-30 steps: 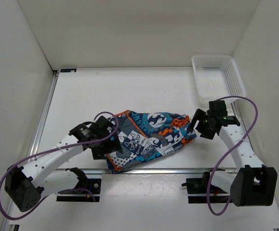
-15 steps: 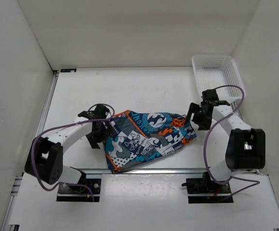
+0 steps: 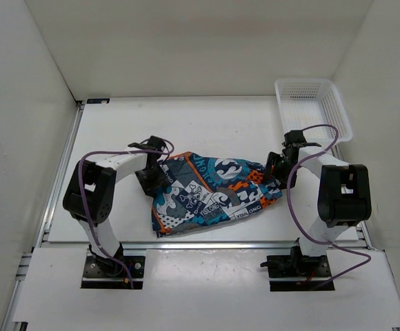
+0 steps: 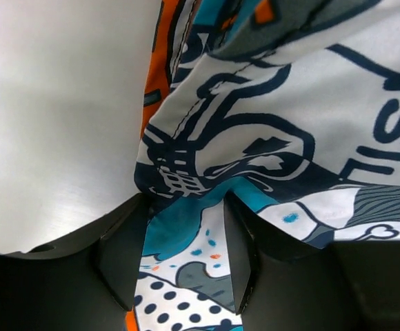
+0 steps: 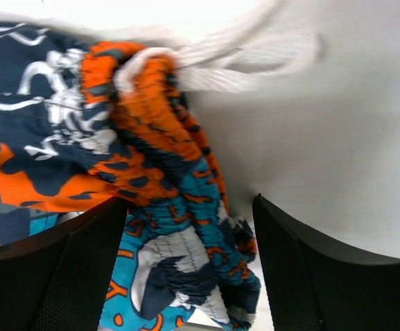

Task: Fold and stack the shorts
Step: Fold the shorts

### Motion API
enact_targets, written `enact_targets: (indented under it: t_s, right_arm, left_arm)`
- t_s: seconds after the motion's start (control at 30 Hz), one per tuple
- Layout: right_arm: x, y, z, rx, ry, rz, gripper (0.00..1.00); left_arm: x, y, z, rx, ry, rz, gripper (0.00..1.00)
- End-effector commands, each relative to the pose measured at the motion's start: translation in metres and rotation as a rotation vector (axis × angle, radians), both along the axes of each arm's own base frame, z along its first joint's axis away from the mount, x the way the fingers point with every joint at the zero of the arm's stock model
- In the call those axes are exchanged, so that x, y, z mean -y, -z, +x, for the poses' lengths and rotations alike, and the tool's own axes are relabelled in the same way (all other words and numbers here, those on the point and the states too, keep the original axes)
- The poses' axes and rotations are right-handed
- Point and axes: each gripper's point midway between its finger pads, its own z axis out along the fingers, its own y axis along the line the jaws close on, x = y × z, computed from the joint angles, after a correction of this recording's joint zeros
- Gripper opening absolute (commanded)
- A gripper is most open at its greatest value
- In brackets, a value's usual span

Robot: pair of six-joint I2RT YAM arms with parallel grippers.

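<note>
The shorts (image 3: 210, 193), in a navy, teal, orange and white patchwork print, lie bunched flat on the table's middle, waistband to the right. My left gripper (image 3: 154, 177) is at their left edge. In the left wrist view it (image 4: 186, 207) is part open over a fold of the shorts (image 4: 269, 103), and cloth fills the gap between both fingers (image 4: 121, 255). My right gripper (image 3: 278, 172) sits at the waistband end. There it (image 5: 190, 207) stands open around the gathered orange and teal waistband (image 5: 158, 145), with a gap on its right side. The white drawstring (image 5: 241, 65) trails beyond.
A white mesh basket (image 3: 312, 110) stands at the back right, just beyond the right arm. White walls close in the table on three sides. A metal rail (image 3: 62, 172) runs along the left edge.
My left gripper has swung up to the shorts' left edge and partly closed over the cloth. The right gripper has crept in around the waistband. The shorts have shifted slightly.
</note>
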Motion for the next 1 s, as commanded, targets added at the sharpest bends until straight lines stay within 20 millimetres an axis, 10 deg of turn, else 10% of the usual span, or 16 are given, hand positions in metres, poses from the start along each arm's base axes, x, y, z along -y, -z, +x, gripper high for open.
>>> enact_targets:
  t_s: [0.0, 0.2, 0.3, 0.53, 0.97]
  right_arm:
    - [-0.009, 0.005, 0.006, 0.01, -0.004, 0.043, 0.76]
    - [-0.013, 0.013, 0.003, 0.0, 0.004, 0.047, 0.68]
    - [-0.01, 0.004, 0.001, 0.02, 0.007, 0.036, 0.7]
    - [-0.006, 0.006, -0.019, -0.026, 0.035, 0.015, 0.69]
    - [-0.004, 0.013, -0.007, -0.027, 0.059, 0.001, 0.17]
  left_arm:
    - [0.005, 0.001, 0.036, 0.08, 0.032, -0.008, 0.58]
    - [-0.006, -0.014, 0.059, 0.117, 0.11, 0.005, 0.62]
    - [-0.023, -0.045, 0.067, 0.191, 0.11, 0.052, 0.81]
    - [-0.079, -0.062, 0.045, 0.184, 0.004, 0.116, 0.9]
    - [-0.034, -0.001, 0.052, 0.07, 0.054, -0.126, 0.1]
